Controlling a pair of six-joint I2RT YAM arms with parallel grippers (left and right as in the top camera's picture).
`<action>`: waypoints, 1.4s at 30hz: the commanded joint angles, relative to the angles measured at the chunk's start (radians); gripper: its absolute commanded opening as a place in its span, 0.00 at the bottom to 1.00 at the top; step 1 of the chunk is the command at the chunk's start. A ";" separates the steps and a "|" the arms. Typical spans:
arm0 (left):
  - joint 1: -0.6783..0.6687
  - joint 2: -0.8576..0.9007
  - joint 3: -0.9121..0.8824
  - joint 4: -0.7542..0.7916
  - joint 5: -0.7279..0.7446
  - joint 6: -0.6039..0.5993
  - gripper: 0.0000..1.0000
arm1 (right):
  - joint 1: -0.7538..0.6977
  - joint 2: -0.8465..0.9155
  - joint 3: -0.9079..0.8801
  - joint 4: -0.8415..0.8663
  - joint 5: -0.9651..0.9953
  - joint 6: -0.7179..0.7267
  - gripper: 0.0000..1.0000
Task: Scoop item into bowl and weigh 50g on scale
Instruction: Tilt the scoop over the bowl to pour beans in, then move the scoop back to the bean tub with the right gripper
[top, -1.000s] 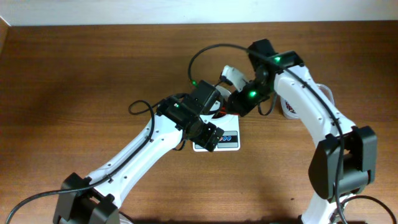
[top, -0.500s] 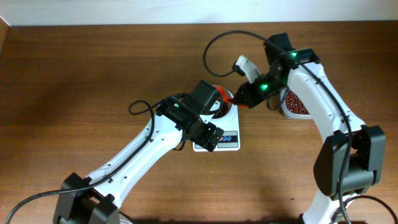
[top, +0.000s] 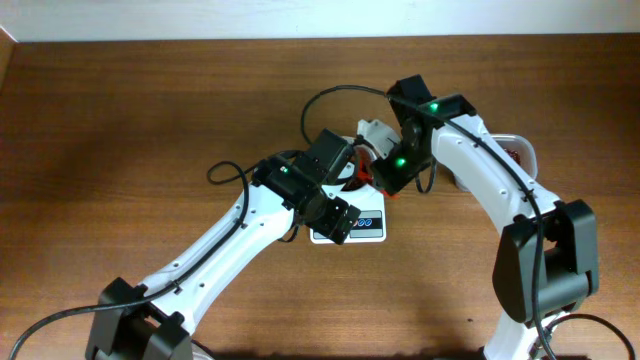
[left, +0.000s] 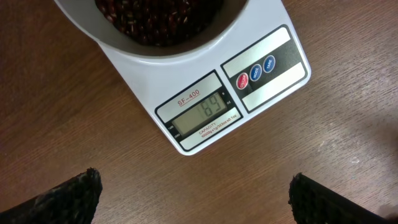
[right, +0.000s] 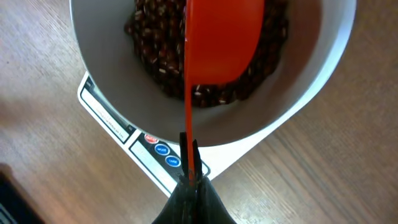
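Note:
The white bowl (right: 298, 93) stands on the white scale (left: 273, 81) and holds many dark reddish-brown beans (right: 155, 56). The scale's display (left: 205, 115) seems to read 69. My right gripper (right: 191, 180) is shut on the handle of the orange-red scoop (right: 224, 37), whose head is inside the bowl just above the beans. My left gripper (left: 196, 199) is open and empty, hovering above the table just in front of the scale. In the overhead view the left gripper (top: 338, 218) and right gripper (top: 385, 180) hide most of the bowl; the scale (top: 365, 228) shows partly.
The clear plastic tub (top: 522, 152) sits to the right of the scale, mostly hidden under the right arm. The two arms crowd together over the scale. Brown wooden table (top: 150, 120) lies all around.
The right gripper with the scoop has stayed at the bowl, moving only a little. The left arm has not moved.

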 joint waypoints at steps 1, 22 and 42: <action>0.000 0.008 -0.004 0.002 -0.007 0.009 0.99 | 0.007 -0.013 -0.008 -0.011 -0.043 -0.004 0.04; 0.000 0.008 -0.004 0.002 -0.007 0.009 0.99 | 0.006 -0.013 0.480 -0.380 0.022 0.080 0.04; 0.000 0.008 -0.004 0.002 -0.007 0.009 0.99 | 0.014 -0.012 0.377 -0.342 0.089 0.124 0.04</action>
